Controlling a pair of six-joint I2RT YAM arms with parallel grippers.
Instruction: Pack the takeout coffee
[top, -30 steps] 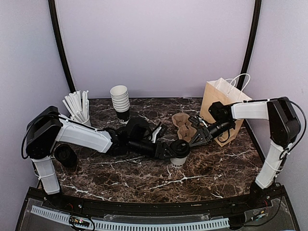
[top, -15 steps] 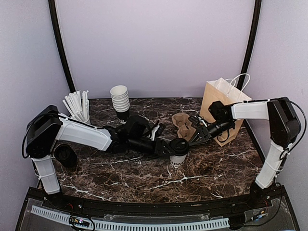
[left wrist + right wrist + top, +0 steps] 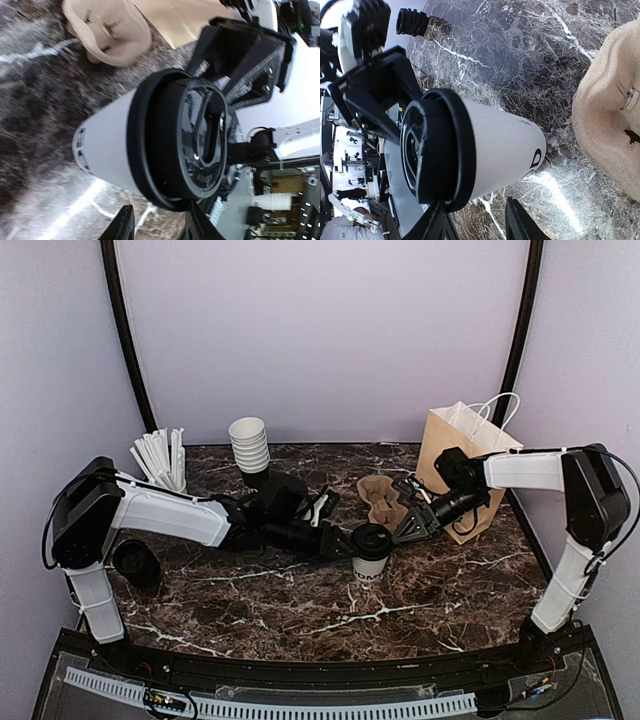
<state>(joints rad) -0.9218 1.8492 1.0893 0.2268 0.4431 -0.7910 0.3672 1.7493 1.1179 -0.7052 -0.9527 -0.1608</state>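
One takeout coffee [image 3: 371, 552], a small white cup with a black lid, stands upright mid-table between both arms. My left gripper [image 3: 350, 543] reaches it from the left and is part open at the lid's rim. In the left wrist view the lid [image 3: 200, 140] rests against one finger [image 3: 197, 225], and the other finger [image 3: 122, 225] is under the rim. My right gripper [image 3: 402, 530] stands open just right of the cup. Its one finger [image 3: 437, 220] touches the lid [image 3: 440, 150], while the other [image 3: 512, 220] is apart from the cup wall. The brown paper bag [image 3: 462, 465] stands upright at the back right.
A brown pulp cup carrier [image 3: 383, 498] lies just behind the cup, beside the bag. A stack of lidless white cups [image 3: 249, 448] stands at the back. A cup of white sticks [image 3: 160, 462] is at the back left, with a dark round object [image 3: 135, 562] in front of it.
The cup has shifted slightly away from the near edge together with my left gripper, whose jaws have narrowed. The right gripper has barely moved.
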